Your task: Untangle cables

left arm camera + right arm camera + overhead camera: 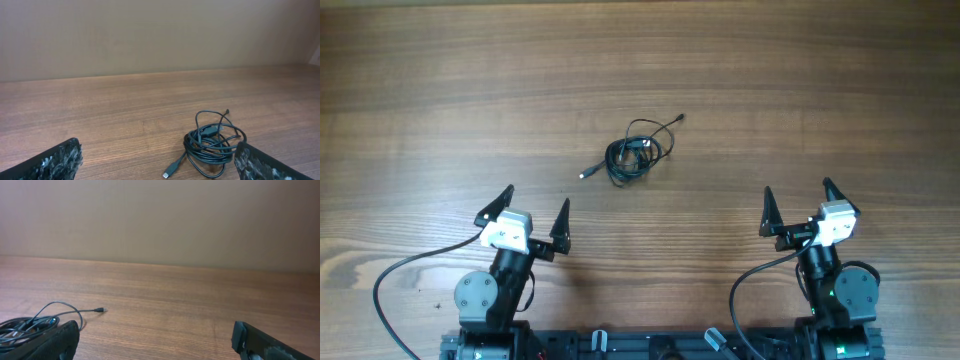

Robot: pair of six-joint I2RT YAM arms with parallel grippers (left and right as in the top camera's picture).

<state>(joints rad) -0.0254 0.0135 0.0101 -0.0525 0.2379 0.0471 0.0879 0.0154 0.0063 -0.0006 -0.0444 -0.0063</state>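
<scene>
The loose bundle of thin black cables [635, 152] lies ahead and right of your black two-finger left gripper [537, 197], stretched diagonally; the right gripper [797, 187] sits farther off. Both gape wide, empty.

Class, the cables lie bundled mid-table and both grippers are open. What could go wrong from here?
1. The cables are thin and lie flat on the table, so a pinch may miss or grab several loops.
2. Loops overlap; pulling the loose plug could tighten the tangle or drag the whole bundle.
</scene>
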